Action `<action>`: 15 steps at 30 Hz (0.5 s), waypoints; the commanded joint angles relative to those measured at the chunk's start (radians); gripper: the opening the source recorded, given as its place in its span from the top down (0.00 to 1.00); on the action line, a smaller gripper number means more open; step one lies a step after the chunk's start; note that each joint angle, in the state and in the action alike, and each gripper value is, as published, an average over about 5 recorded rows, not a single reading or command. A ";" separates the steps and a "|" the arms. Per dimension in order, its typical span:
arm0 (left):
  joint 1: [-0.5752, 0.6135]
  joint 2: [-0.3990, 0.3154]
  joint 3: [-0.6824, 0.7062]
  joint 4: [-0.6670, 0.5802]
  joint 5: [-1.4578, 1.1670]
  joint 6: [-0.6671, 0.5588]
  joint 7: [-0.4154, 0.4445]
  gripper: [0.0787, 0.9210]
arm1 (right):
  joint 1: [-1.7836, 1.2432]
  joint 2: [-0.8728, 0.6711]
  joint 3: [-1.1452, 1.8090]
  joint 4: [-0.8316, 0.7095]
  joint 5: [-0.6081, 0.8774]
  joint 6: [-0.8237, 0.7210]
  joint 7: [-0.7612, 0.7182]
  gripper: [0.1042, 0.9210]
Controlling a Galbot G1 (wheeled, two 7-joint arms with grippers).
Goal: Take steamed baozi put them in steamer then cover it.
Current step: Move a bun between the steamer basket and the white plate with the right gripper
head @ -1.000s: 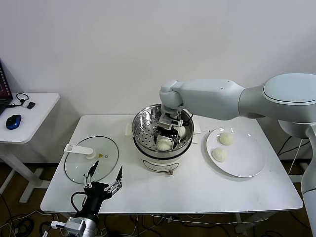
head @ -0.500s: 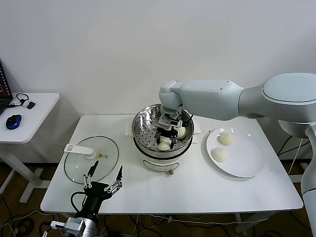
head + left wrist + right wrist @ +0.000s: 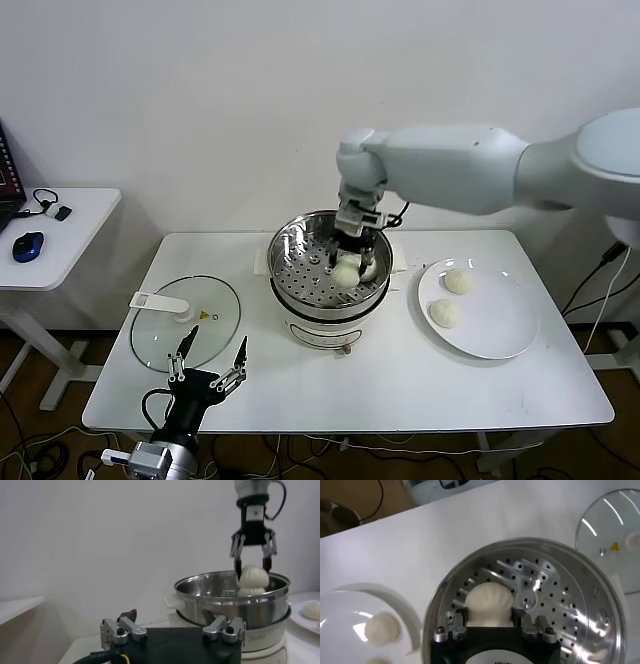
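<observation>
The steel steamer stands mid-table on its white base. My right gripper hangs over its right half, shut on a baozi held about rim height; the right wrist view shows the fingers pressed on both sides of that baozi above the perforated tray. A second baozi lies in the steamer just to its right. Two more baozi lie on the white plate. The glass cover lies flat at the left. My left gripper is open and empty beside the cover.
A white side table with a mouse stands off to the left. The plate sits to the right of the steamer. The left wrist view shows the steamer and my right gripper from the side.
My right gripper has risen from low in the steamer's front and shifted back and right, with the baozi between its fingers. The left arm has not moved.
</observation>
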 commanded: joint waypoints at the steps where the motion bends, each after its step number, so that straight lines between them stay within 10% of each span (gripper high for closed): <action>1: 0.001 0.003 0.001 0.000 0.002 0.000 -0.001 0.12 | 0.230 -0.156 -0.105 0.086 0.041 0.029 -0.008 0.42; 15: -0.014 -0.006 0.010 0.001 0.004 0.016 -0.001 0.12 | -0.016 -0.544 0.024 0.140 -0.214 0.024 -0.007 0.42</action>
